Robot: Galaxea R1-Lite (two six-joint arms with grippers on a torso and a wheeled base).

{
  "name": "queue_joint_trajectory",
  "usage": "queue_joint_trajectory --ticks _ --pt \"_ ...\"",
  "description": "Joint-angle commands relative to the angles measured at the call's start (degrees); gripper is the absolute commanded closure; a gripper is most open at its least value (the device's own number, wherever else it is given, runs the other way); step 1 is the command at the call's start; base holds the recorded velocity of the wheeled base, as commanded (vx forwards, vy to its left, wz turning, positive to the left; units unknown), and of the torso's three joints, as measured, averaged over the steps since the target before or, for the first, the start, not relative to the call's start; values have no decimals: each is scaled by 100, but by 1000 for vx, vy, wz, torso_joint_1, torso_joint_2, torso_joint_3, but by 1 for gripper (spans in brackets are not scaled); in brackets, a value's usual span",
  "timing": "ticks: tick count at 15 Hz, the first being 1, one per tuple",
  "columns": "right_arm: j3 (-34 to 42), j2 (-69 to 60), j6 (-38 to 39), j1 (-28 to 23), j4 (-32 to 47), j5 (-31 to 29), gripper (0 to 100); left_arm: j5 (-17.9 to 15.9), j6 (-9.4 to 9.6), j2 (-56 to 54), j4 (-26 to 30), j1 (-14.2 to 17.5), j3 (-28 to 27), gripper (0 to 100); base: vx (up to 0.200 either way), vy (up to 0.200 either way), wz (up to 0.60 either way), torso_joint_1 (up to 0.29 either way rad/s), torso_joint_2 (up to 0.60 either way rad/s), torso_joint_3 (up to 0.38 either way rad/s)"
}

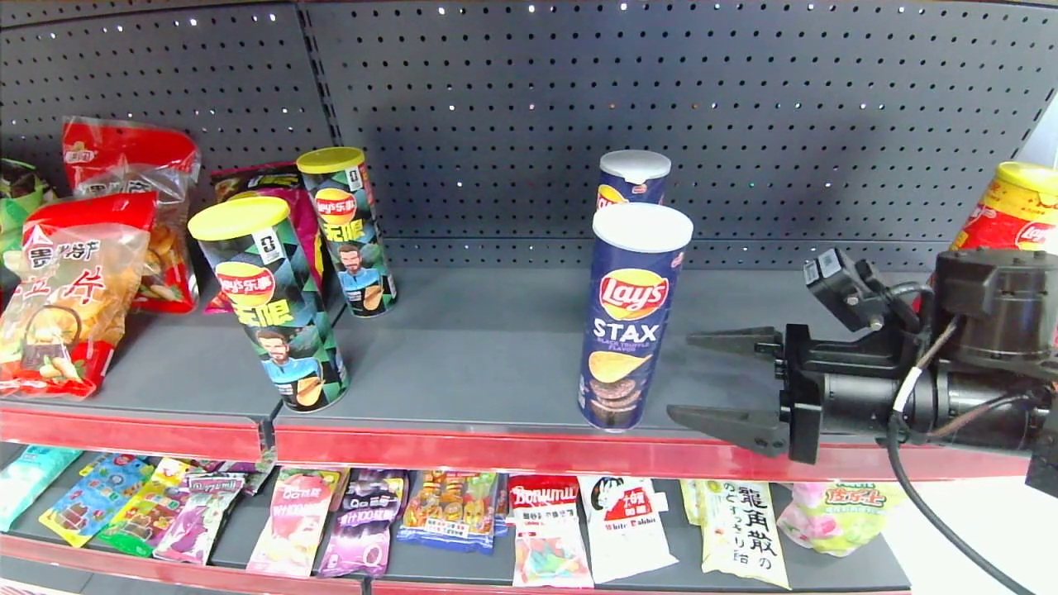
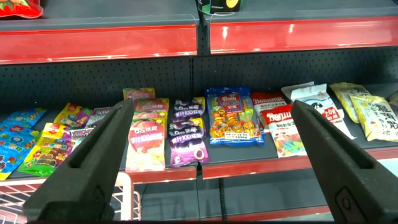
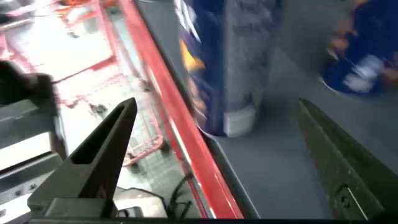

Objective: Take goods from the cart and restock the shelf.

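Note:
A tall blue chip can [image 1: 632,318] with a white lid stands upright at the front edge of the grey shelf [image 1: 496,330], and a second blue can [image 1: 633,178] stands behind it. My right gripper [image 1: 682,376] is open just to the right of the front can, level with its lower half, holding nothing. In the right wrist view the front can [image 3: 227,62] stands just beyond the open right gripper [image 3: 216,106], with the rear can [image 3: 360,56] farther off. My left gripper [image 2: 212,104] is open and empty, facing the lower shelf of candy bags [image 2: 233,118].
Two green-black cans with yellow lids [image 1: 273,314] [image 1: 347,231] and red snack bags [image 1: 74,289] fill the shelf's left side. A red-yellow can [image 1: 1012,207] stands at far right. Bare shelf lies between the can groups. The red wire cart [image 3: 93,56] sits below the shelf edge.

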Motion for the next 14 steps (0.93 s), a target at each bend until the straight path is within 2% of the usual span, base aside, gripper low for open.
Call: queue_joint_trajectory --ticks 1,8,14 --pt "201 -193 28 -73 -4 -480 0 0 -4 9 -1 -2 5 0 0 0 0 0 0 0" --pt "149 36 10 -64 4 -1930 0 0 -4 9 -1 -2 -4 0 0 0 0 0 0 0" --pt "113 317 -7 252 -4 -2449 0 0 -4 9 -1 -2 5 0 0 0 0 0 0 0"
